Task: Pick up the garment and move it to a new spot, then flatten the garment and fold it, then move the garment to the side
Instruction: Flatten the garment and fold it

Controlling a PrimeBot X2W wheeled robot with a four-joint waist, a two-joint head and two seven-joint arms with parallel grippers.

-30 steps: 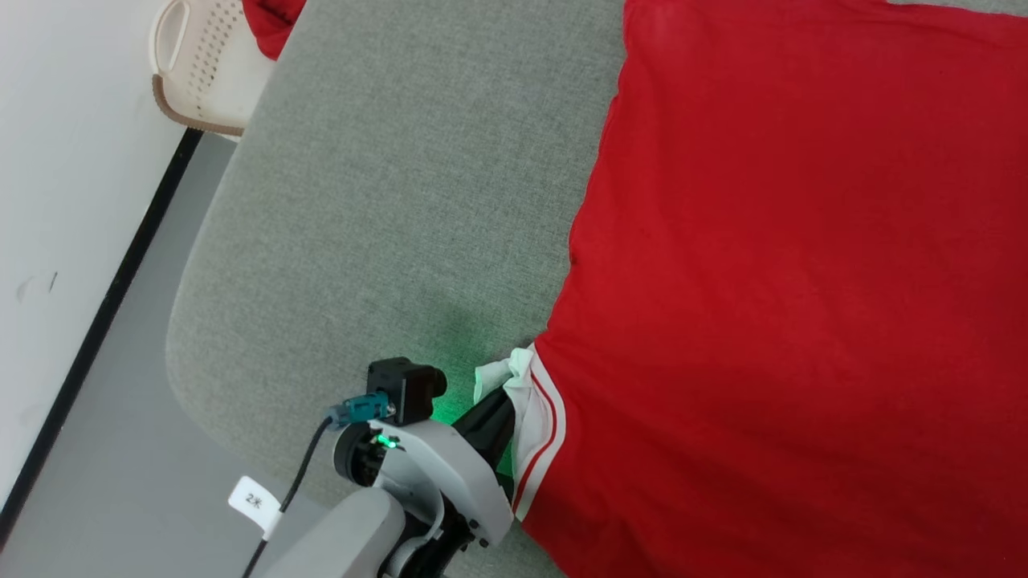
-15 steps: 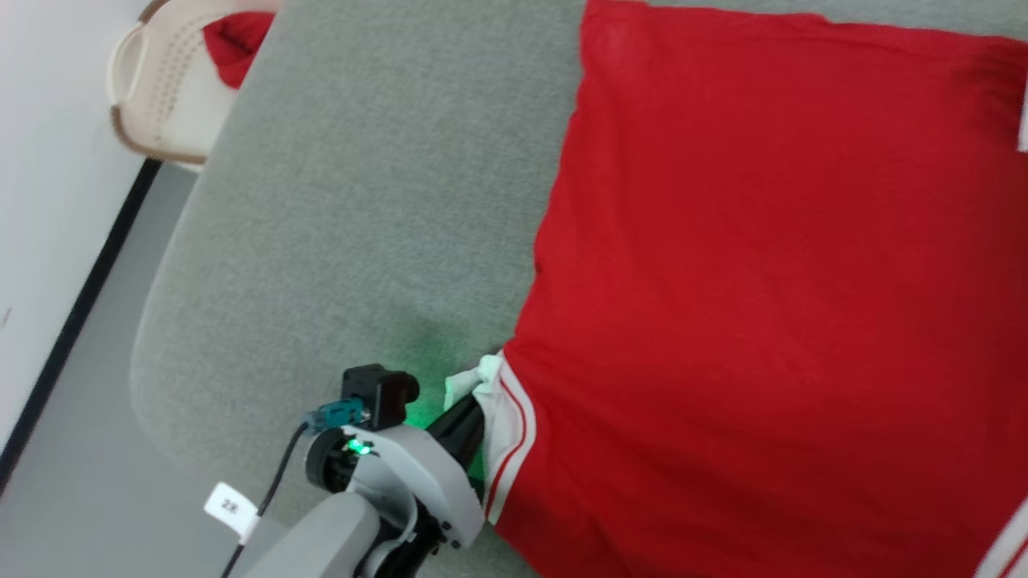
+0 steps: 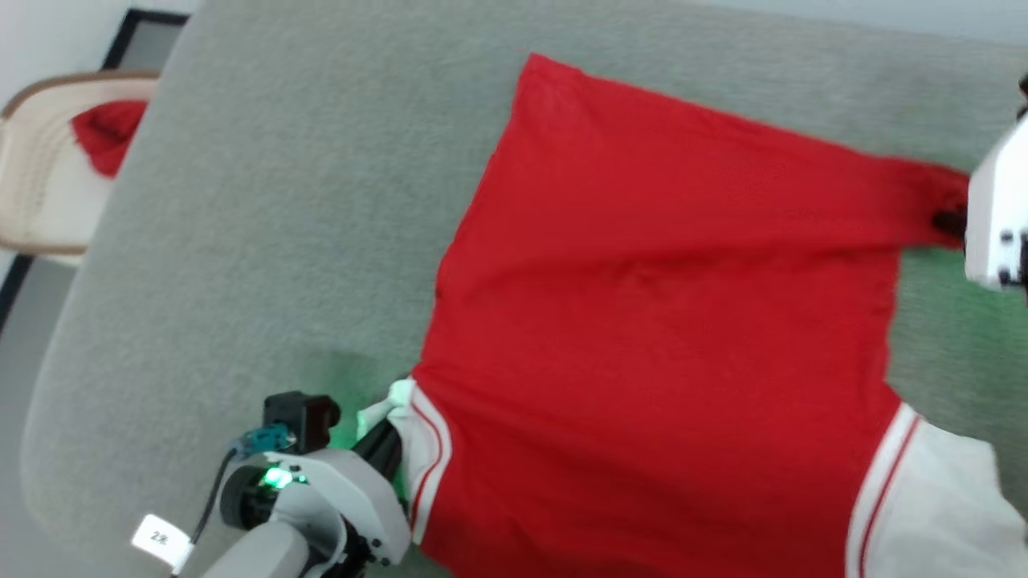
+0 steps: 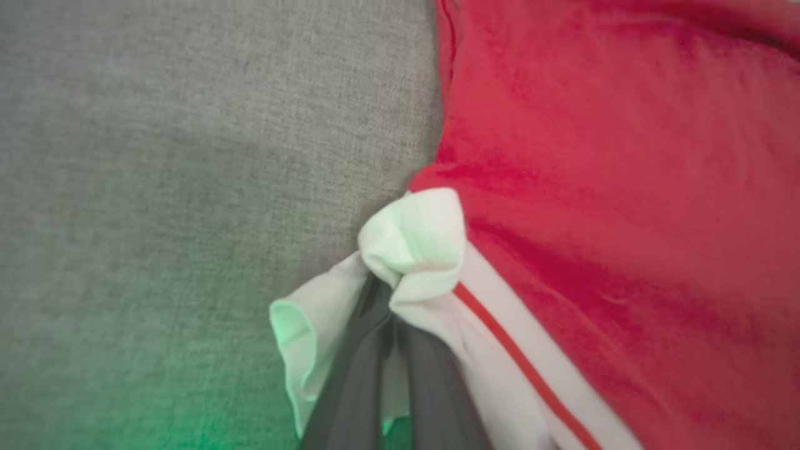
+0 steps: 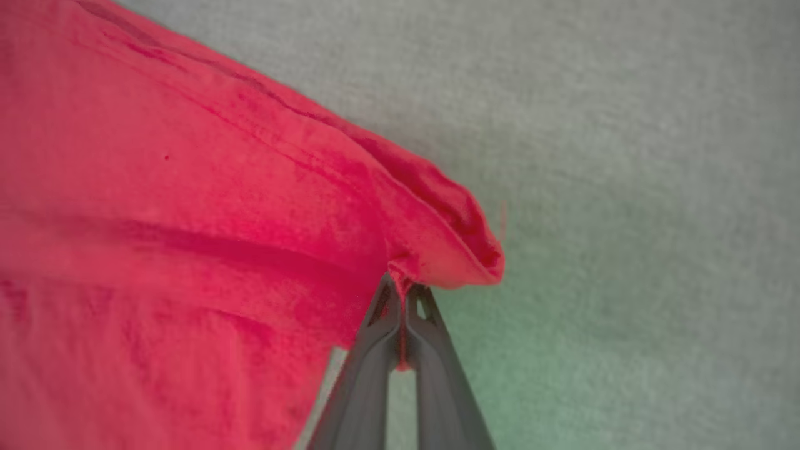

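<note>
The garment (image 3: 658, 321), a red T-shirt with white striped-trim sleeves, lies plain side up on the grey fabric surface (image 3: 281, 241); no lettering shows. My left gripper (image 3: 389, 437) is shut on the garment's bunched white sleeve (image 4: 412, 250) at the lower left. My right gripper (image 3: 952, 221) at the right edge is shut on a red hem corner (image 5: 437, 250), pulling the cloth taut into a point. The other white sleeve (image 3: 923, 498) lies at the lower right.
A cream perforated basket (image 3: 36, 185) holding a red cloth (image 3: 108, 136) stands off the surface's far left. Grey floor (image 3: 16, 377) and a white wall with black skirting (image 3: 132, 36) lie beyond the surface's rounded left edge.
The head camera has swung, shifting the whole picture left and down. The right gripper and the second sleeve have come into view, with the hem corner drawn taut toward the right.
</note>
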